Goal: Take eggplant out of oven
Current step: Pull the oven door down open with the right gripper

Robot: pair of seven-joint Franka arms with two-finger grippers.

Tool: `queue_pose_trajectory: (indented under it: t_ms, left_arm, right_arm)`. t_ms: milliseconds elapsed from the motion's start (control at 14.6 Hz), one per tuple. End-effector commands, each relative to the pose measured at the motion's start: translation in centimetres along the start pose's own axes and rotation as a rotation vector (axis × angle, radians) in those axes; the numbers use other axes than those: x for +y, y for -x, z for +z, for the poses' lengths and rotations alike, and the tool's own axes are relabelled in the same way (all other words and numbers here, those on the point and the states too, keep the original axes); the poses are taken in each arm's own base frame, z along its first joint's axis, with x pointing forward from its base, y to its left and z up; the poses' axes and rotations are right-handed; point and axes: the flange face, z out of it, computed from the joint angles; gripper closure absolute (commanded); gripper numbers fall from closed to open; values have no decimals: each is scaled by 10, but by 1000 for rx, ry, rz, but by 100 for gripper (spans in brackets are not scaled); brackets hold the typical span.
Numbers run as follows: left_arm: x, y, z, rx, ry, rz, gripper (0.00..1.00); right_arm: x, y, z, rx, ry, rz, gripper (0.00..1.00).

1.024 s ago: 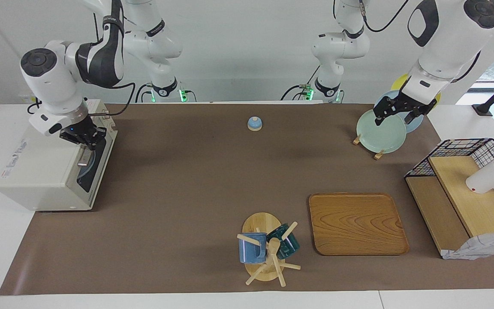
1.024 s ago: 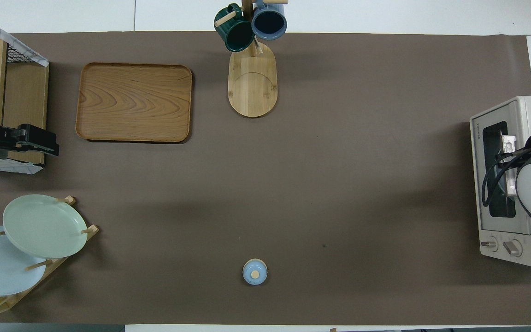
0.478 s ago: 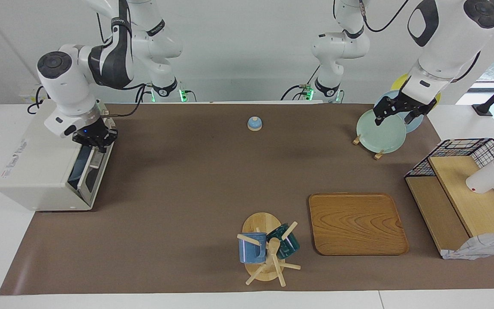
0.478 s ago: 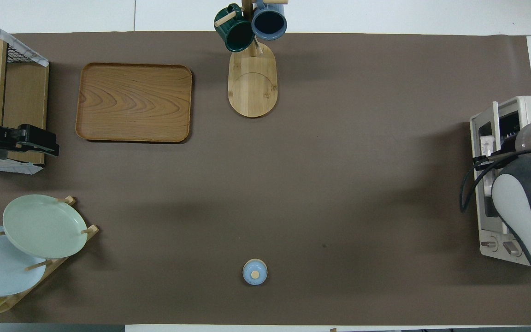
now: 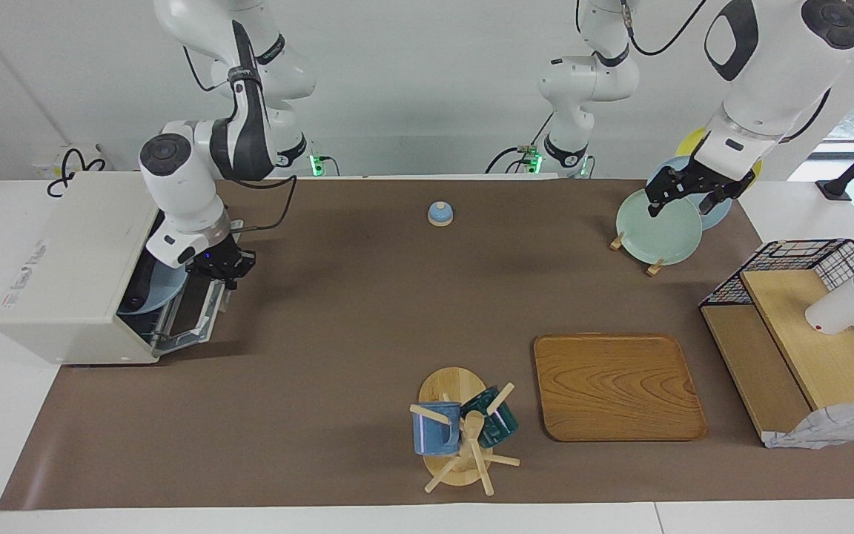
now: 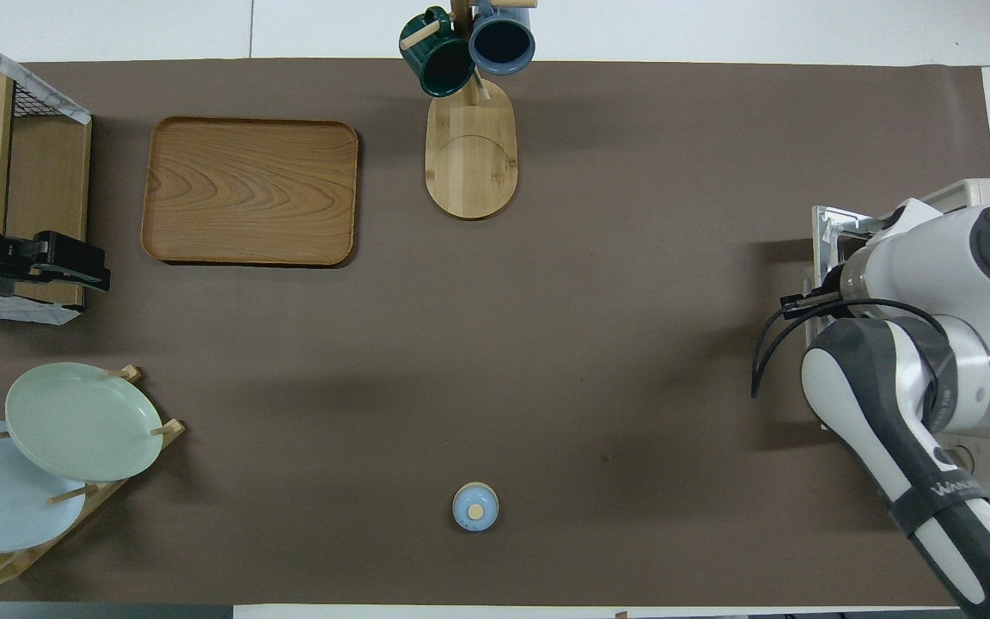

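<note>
The facing view shows the oven (image 5: 75,271) at the right arm's end of the table (image 5: 338,311), its door (image 5: 201,315) swung only partly down. The right gripper (image 5: 225,268) sits at the door's upper edge, jaws pressed together, seemingly on the handle, though I cannot make out the handle itself. Inside the opening a pale blue plate (image 5: 156,285) shows; the eggplant I cannot see, so it is presumably in the oven, on that plate or deeper. I'd say the door-opening step is only partly done, and reaching in, lifting the eggplant out and setting it on the table are all left. The left gripper (image 5: 694,194) waits beside the wooden shelf, jaws spread, holding nothing.
</note>
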Motion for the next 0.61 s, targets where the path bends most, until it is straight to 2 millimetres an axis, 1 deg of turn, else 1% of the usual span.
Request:
queue_pose_trajectory:
  t_ms: [0,137,273,341,546]
  left_arm:
    - [-2,4,-4,4,-14,-2,0]
    - [-3,4,-4,6,-14,-4,0]
    - [-3,4,-4,6,-14,-4,0]
    - [-2,4,-4,4,-14,-2,0]
    - [-2,4,-4,4,-14,-2,0]
  right_arm:
    - [24,-10,40,9,19,19,100]
    - [21,-13,52,12,8,26,100]
    - [15,-16,49,19,-8,32,100]
    - [4,-18,49,20,-14,24,100]
    - [-6,-19,47,15,-24,61,100]
